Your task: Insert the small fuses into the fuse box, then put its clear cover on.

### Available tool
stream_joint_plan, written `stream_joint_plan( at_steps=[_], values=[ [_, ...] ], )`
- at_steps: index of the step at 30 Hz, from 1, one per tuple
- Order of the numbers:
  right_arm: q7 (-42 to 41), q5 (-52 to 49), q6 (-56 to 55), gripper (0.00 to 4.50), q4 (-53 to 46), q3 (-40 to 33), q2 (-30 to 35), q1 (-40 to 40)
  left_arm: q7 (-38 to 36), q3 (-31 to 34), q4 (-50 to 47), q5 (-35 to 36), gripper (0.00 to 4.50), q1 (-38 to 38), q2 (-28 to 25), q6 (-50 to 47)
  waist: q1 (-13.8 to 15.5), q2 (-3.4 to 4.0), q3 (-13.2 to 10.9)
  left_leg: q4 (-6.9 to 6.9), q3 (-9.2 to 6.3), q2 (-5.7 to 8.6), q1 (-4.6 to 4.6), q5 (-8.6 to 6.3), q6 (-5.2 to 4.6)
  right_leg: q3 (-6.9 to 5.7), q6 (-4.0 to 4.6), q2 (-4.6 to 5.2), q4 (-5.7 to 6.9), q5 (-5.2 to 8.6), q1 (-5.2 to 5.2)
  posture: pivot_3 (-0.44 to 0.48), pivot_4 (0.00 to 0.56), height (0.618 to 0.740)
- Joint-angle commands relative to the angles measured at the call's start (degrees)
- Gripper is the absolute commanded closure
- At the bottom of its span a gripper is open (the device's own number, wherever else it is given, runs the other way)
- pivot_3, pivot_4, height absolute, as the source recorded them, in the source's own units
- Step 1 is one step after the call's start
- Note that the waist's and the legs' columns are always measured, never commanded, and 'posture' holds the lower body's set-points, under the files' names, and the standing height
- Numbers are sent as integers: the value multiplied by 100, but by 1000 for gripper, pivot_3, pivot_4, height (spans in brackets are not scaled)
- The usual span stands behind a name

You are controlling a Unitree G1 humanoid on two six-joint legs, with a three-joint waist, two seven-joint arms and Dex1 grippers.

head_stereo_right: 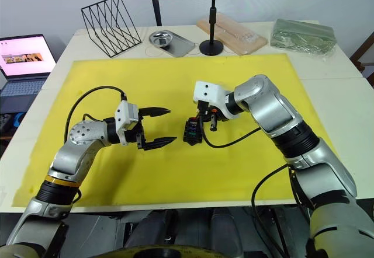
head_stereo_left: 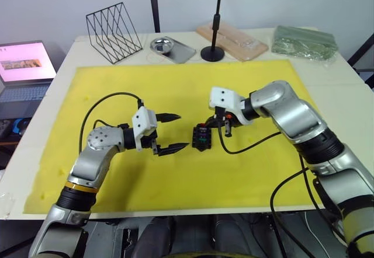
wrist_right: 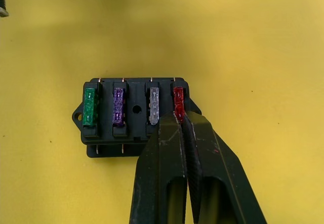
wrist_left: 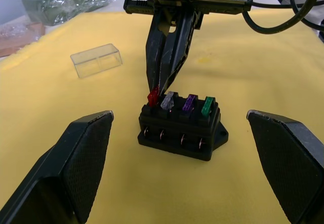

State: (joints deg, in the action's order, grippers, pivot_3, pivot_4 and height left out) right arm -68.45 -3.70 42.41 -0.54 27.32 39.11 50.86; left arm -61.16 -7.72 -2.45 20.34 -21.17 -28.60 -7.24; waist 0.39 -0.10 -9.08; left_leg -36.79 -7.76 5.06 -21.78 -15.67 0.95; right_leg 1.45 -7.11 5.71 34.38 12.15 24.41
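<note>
The black fuse box [head_stereo_left: 201, 136] sits mid-mat. Four small fuses stand in its top slots: green [wrist_right: 90, 106], purple [wrist_right: 118, 106], grey [wrist_right: 154, 105] and red [wrist_right: 177, 96]. My right gripper [wrist_right: 179, 116] comes down on the box's end slot, shut on the red fuse, which sits in that slot. To the box's left, my left gripper [head_stereo_left: 182, 131] is open with nothing between its fingers, a short gap from the box. The clear cover [wrist_left: 96, 59] lies on the mat beyond the box in the left wrist view.
The yellow mat [head_stereo_left: 175, 83] covers most of the table. Along the back edge stand a wire rack [head_stereo_left: 114, 31], a metal tray [head_stereo_left: 169, 46], a black stand base [head_stereo_left: 213, 52], a clear tray with a wooden board [head_stereo_left: 231, 39] and a green bag [head_stereo_left: 304, 41]. A laptop [head_stereo_left: 26, 65] sits off the table's left.
</note>
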Motion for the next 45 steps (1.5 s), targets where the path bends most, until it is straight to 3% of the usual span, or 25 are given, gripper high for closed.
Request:
stream_joint_plan(
  at_steps=[1,36,40,45],
  values=[
    [-16,44,-35,4475,-38,-7,-51,53,-34,80,-83,-19,0,-99,-44,112,0,0,0,0,0,0,0,0,0,0,0,0,0,0,0,0,150,740],
    [-90,-51,18,4475,-129,-89,-80,-12,-76,88,-53,-94,0,-164,-39,127,-3,0,0,0,0,0,0,-1,0,0,0,0,1,0,0,0,150,740],
    [-92,-36,16,3465,-138,-79,-67,-13,-79,87,-38,-96,0,-178,-39,125,-3,0,0,0,0,0,1,0,1,0,0,0,1,0,0,0,150,740],
    [-90,-44,40,3465,-157,-85,-74,-14,-57,85,-68,-95,0,-165,-30,119,-1,0,0,0,0,0,0,0,1,0,0,0,1,0,0,0,150,740]
  ],
)
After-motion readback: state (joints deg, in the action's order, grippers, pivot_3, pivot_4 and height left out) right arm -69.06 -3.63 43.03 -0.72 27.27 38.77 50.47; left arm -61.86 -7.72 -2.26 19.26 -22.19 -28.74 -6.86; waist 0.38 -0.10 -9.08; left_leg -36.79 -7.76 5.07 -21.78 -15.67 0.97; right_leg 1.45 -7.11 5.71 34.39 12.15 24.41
